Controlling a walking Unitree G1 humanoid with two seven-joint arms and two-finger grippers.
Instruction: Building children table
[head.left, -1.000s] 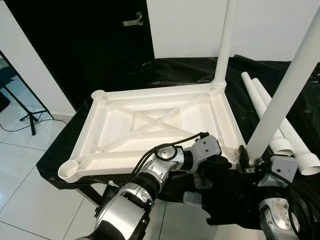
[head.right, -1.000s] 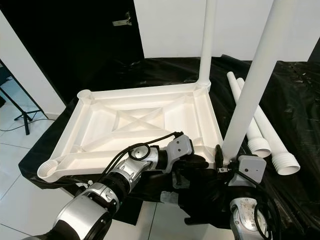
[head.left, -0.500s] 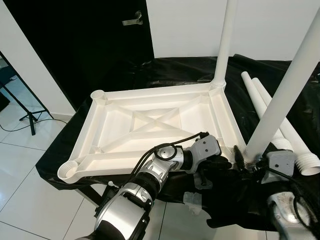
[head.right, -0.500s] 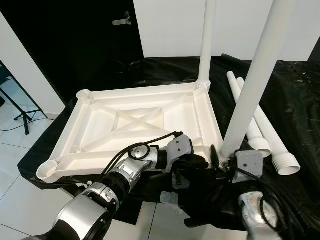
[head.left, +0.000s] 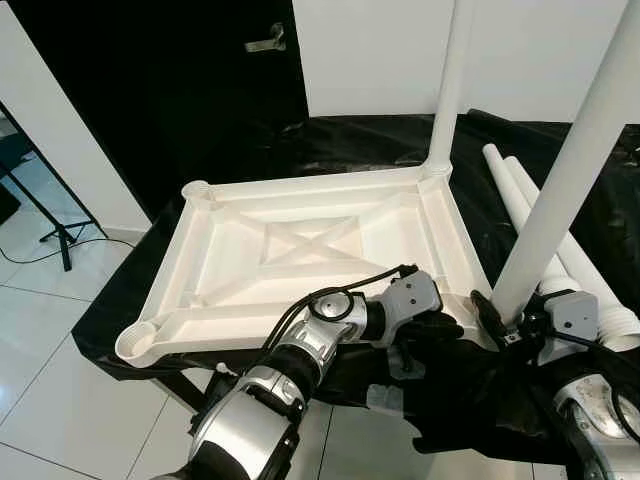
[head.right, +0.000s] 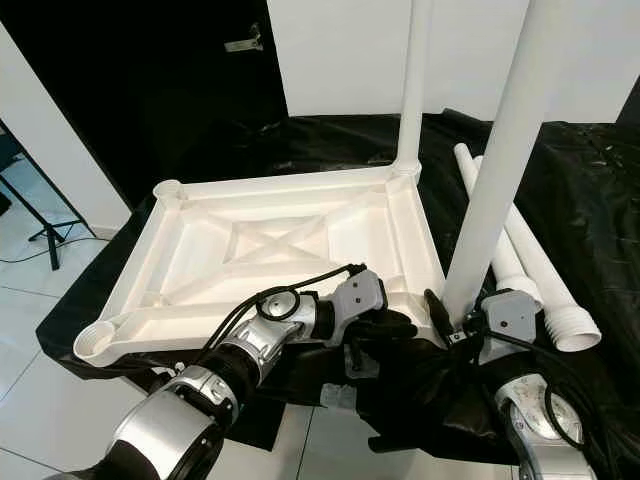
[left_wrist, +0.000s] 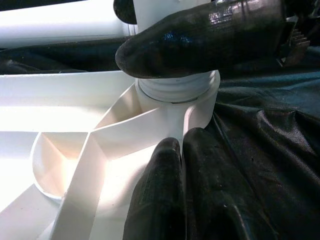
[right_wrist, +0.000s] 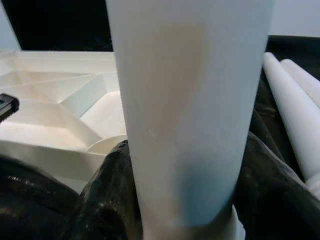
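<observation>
A ribbed white plastic tabletop (head.left: 300, 250) lay upside down on crinkled black sheeting (head.left: 330, 150). Two loose smooth tubes (head.left: 540, 225) lay beside it. The left gripper (left_wrist: 182, 150) pinched its rim, fingers closed, while the right gripper (head.left: 505, 325) clasped an upright leg (head.left: 560, 190) at its near corner.

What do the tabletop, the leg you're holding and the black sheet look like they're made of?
Tabletop: likely moulded plastic, matte white, with cast ribs and corner sockets. Leg in the right gripper: probably the same plastic, smooth, with a ridged end. Black sheet: thin glossy film, crinkled.

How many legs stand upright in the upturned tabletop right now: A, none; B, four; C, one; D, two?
D: one leg stands in the far corner of the tabletop, and the right gripper grips a second leg upright in the near corner.
</observation>
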